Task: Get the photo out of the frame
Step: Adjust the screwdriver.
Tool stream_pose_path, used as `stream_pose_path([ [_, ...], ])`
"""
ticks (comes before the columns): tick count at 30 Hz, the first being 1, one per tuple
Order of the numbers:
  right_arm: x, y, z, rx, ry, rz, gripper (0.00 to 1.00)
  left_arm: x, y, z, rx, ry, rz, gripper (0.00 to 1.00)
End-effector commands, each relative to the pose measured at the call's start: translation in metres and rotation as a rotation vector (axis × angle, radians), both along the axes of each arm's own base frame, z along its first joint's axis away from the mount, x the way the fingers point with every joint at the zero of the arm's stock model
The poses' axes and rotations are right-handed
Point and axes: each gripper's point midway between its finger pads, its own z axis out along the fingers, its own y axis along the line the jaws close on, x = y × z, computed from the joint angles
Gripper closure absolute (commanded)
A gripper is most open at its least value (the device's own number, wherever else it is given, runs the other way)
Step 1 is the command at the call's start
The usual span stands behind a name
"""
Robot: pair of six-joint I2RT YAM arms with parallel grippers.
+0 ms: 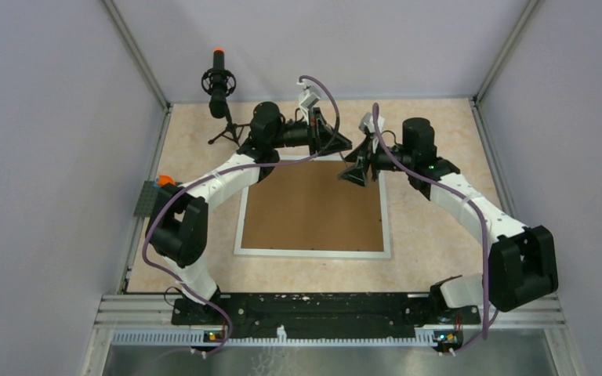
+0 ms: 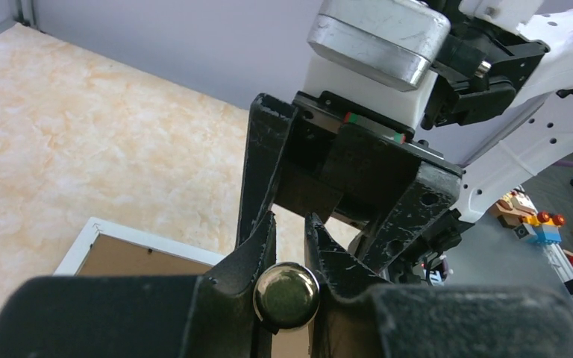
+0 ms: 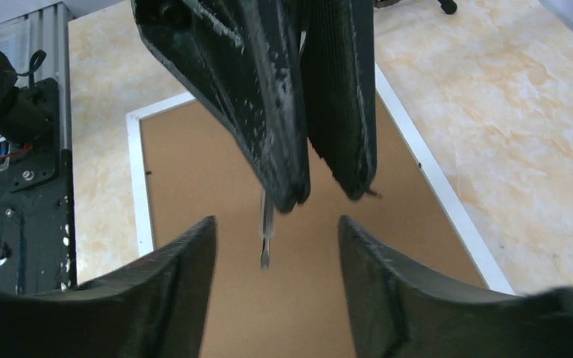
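Note:
The white frame (image 1: 239, 227) lies face down on the table, its brown backing board (image 1: 312, 207) up. The photo is hidden beneath that board. My left gripper (image 1: 343, 145) hovers over the frame's far edge, shut on a thin screwdriver. Its shiny round end cap (image 2: 286, 296) sits between the fingers, and its blade (image 3: 265, 239) points down at the board. My right gripper (image 1: 353, 174) faces the left one from the right. In the right wrist view it (image 3: 276, 221) stands open and holds nothing, with the left fingers (image 3: 268, 112) just beyond it. The frame's far corner (image 2: 142, 242) shows in the left wrist view.
A black microphone on a small tripod (image 1: 219, 86) stands at the back left. An orange-topped grey plate (image 1: 157, 188) sits at the table's left edge. A metal rail (image 1: 321, 309) runs along the near edge. Toy bricks (image 2: 541, 220) lie beyond the table.

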Motion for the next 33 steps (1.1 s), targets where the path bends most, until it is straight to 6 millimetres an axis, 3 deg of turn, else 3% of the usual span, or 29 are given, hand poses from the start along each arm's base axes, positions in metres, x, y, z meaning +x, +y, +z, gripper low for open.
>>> stream_pose_path([
  [1,0.009,0.02,0.037,0.076,-0.085,0.052,0.54,-0.008,0.0,0.022,-0.061,-0.072,-0.044,0.99],
  [3,0.012,0.021,0.038,0.071,-0.077,0.05,0.71,-0.009,0.0,0.021,-0.057,-0.07,-0.045,0.99],
  [5,0.013,0.019,0.034,0.038,-0.085,0.058,0.97,-0.009,0.001,0.019,-0.049,-0.072,-0.044,0.95],
  [6,0.012,0.017,0.032,0.013,-0.091,0.064,1.0,-0.008,0.003,0.019,-0.039,-0.077,-0.042,0.9],
  [8,0.008,0.009,0.023,-0.055,-0.101,0.078,1.0,-0.003,0.013,0.011,0.032,-0.045,-0.022,0.8],
  [11,0.001,-0.007,0.009,-0.164,-0.14,0.101,1.0,0.005,0.033,-0.002,0.162,-0.057,0.002,0.57],
  [15,-0.002,-0.025,-0.012,-0.304,-0.16,0.106,1.0,0.003,0.045,-0.02,0.302,-0.025,-0.017,0.43],
  [19,-0.001,-0.034,-0.025,-0.384,-0.157,0.114,1.0,-0.001,0.043,-0.033,0.348,0.129,-0.056,0.4],
  [24,0.003,-0.032,-0.026,-0.411,-0.174,0.112,1.0,-0.001,0.036,-0.048,0.351,0.29,-0.086,0.4],
  [33,0.005,-0.02,-0.03,-0.435,-0.192,0.126,1.0,-0.011,0.016,-0.064,0.344,0.377,-0.133,0.44],
])
